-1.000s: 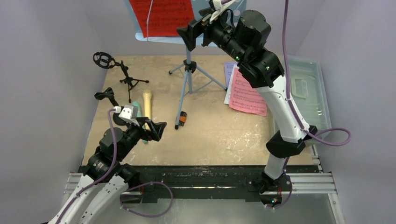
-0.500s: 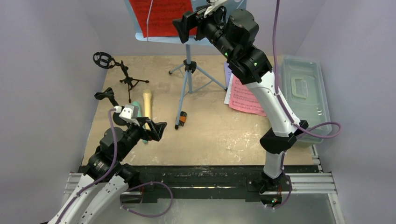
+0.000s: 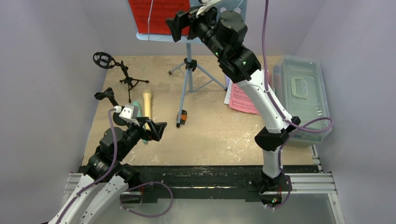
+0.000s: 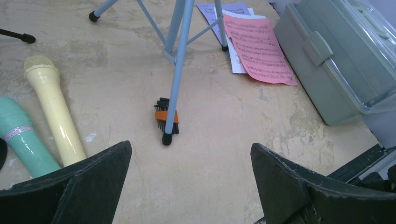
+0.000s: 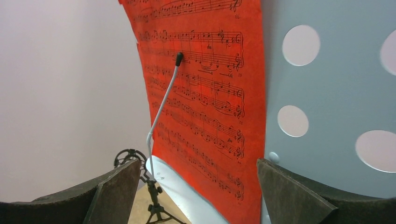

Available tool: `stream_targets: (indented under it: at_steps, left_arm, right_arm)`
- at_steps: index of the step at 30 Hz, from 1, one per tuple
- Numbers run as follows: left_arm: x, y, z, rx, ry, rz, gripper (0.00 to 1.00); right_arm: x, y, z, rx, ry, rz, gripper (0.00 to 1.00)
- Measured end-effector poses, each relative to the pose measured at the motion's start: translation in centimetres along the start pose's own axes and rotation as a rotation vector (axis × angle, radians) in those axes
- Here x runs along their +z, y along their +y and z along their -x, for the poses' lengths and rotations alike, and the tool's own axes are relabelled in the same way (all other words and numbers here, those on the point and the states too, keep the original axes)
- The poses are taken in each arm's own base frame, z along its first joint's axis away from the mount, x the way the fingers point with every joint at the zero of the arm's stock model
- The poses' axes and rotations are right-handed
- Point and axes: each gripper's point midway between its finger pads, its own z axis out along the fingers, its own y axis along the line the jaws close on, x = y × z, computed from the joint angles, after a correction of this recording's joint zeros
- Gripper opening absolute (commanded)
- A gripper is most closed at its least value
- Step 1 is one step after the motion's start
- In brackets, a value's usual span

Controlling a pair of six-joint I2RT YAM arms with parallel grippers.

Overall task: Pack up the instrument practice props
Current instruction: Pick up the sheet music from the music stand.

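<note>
The light-blue tripod (image 3: 188, 79) stands at the back of the table with its perforated tray (image 5: 327, 93) holding a red sheet-music page (image 5: 205, 102) under a white wire clip (image 5: 161, 112). My right gripper (image 5: 198, 186) is raised and open just in front of the page's lower edge, touching nothing. Pink (image 3: 243, 99) and purple (image 3: 229, 70) pages lie flat on the right. The yellow microphone (image 4: 51, 107) and the mint-green microphone (image 4: 23, 140) lie at the left, beside my open, empty left gripper (image 4: 191, 172). Small black microphone tripods (image 3: 126, 77) stand at the back left.
A translucent grey tub (image 3: 303, 93) with its lid shut sits along the table's right edge. A black and orange hex-key set (image 4: 163, 116) lies at the foot of the tripod's front leg. Purple-grey walls close in the table on three sides.
My right arm has swung left and closer to the tray, bringing its open gripper in front of the red page. The left arm has not moved.
</note>
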Motion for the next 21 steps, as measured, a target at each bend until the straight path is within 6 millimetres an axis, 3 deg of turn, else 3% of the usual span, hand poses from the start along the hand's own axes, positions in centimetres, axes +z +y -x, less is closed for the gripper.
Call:
stream_targets:
  at_steps: [12,21]
  left_arm:
    - [0.0,-0.1,0.3,0.001,-0.011,-0.007,1.00]
    - [0.1,-0.1,0.3,0.001,-0.011,-0.007,1.00]
  right_arm:
    - [0.6,1.9,-0.8,-0.002,0.008,0.109,0.98]
    - [-0.7,2.9,3.8,-0.087,-0.104,0.192,0.99]
